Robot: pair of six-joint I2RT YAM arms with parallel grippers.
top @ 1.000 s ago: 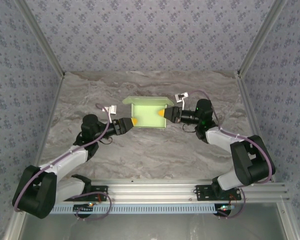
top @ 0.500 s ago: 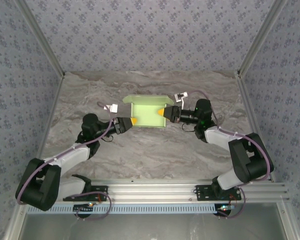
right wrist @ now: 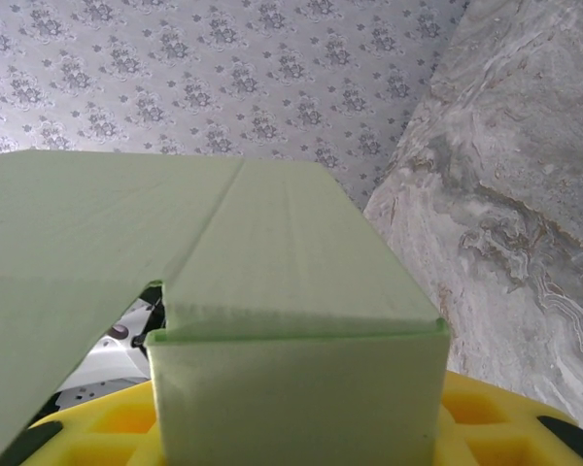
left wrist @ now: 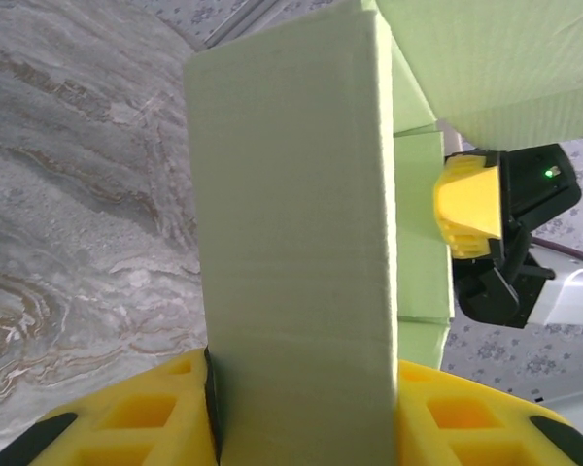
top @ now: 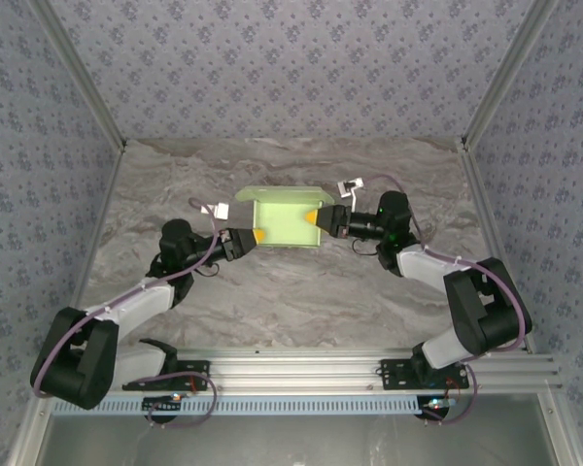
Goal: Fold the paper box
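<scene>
From above, we see the paper box (top: 287, 221) over the far middle of the table (top: 272, 311). The left gripper (top: 256, 236) is at its left wall and the right gripper (top: 316, 218) at its right wall. The pads are too small here for us to judge their grip, or whether the box touches the table.

The left wrist camera shows more: a plain upright card wall is pinched between yellow fingers (left wrist: 146, 417). The right gripper's tip lies beyond, with a green light (left wrist: 547, 173) on its body.

On the right wrist camera, the opposite wall is likewise clamped, and the box's inside is hidden from us.
</scene>
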